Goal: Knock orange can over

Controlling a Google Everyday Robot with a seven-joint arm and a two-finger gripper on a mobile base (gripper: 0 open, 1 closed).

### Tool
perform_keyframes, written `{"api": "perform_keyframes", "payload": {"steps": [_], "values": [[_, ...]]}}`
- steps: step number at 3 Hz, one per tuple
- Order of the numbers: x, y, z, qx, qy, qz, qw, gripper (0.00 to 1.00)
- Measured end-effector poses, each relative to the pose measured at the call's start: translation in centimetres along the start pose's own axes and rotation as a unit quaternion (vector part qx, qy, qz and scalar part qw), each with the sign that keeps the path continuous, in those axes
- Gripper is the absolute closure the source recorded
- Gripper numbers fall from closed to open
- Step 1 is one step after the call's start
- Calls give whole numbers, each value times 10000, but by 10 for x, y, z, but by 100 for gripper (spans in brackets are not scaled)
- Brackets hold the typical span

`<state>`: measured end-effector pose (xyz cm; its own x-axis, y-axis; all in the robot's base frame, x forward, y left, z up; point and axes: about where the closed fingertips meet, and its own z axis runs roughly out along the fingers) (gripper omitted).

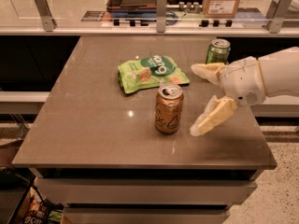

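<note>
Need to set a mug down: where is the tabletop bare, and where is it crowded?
Bare: the whole left half of the table, left of the snack bag and orange can, and the front strip between the can and the near edge. Crowded: the right side, where the gripper, jaws open, hangs between the orange can and green can.

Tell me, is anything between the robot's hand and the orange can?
No. In the camera view, only bare table shows between the orange can and the open gripper just to its right.
</note>
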<state>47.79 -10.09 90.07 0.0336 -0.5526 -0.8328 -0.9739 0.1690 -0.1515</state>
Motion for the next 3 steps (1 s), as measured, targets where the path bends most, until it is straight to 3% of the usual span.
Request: {"api": "perform_keyframes", "payload": {"steps": [1, 3], "values": [[11, -9, 21, -39, -544, 99, 9985, 0], [30, -6, 50, 20, -1251, 326, 9916, 0]]}}
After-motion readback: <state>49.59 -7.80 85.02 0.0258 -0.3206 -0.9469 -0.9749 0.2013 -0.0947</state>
